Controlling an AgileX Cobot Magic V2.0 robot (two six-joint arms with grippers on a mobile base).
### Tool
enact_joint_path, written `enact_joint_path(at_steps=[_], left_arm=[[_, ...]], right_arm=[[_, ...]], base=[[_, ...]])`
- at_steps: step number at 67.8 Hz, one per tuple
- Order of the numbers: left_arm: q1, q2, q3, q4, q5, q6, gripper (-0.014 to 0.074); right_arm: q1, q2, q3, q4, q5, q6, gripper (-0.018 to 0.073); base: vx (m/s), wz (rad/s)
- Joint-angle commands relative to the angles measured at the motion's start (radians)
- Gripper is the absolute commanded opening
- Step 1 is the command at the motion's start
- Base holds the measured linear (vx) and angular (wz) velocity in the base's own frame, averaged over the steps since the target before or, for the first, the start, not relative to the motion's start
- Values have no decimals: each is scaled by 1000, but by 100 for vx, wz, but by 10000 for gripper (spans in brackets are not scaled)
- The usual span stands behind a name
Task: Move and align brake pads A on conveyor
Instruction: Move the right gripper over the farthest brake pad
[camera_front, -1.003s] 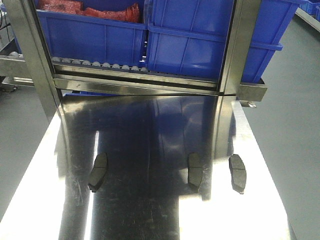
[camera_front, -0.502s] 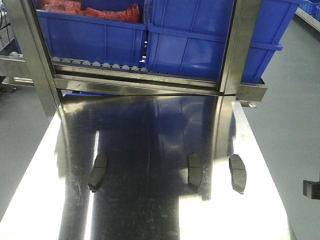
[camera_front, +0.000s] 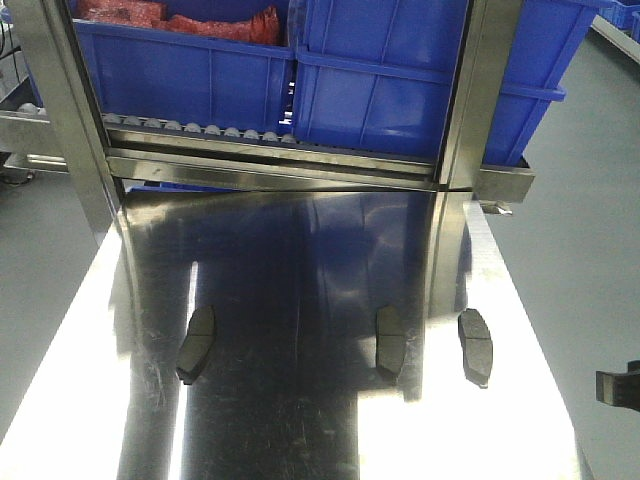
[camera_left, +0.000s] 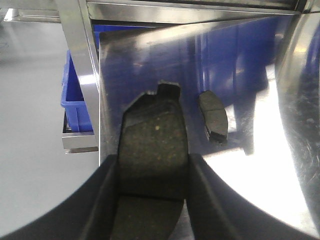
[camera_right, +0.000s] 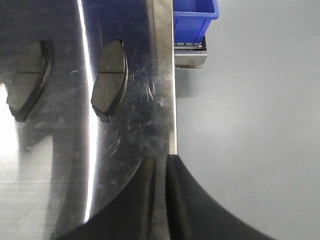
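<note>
Pad (camera_left: 152, 135) clamped in left claw (camera_left: 154, 161); right claw (camera_right: 161, 161) closed, empty. Carry level, clear of neighbour pad (camera_left: 212, 117) at 1 o'clock.

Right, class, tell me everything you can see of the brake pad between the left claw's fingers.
The brake pad is a dark grey curved oblong with a grainy, speckled friction face and a thin groove across it. Its far end has a stepped, notched tab. It points lengthwise away from the wrist camera, over the steel table near its edge. The left claw's black fingers press both long sides; the near end is out of frame. It does not touch the steel.
</note>
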Motion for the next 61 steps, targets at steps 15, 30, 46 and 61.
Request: enact_joint_path(at_steps=[15, 30, 46, 61], left_arm=[[-4, 7, -30, -5, -95, -3, -6], [-4, 7, -30, -5, -95, -3, -6], [-4, 7, -30, -5, -95, -3, -6], [-4, 7, -30, -5, -95, -3, -6]], right_arm=[[-5, -3, -34, -1, -42, -5, 389], [-5, 50, -63, 42, -22, -14, 452], [3, 254, -228, 132, 25, -61, 452], [124, 463, -352, 109, -11, -10, 452]], base=[[0, 0], [0, 0], [0, 0], [0, 0]])
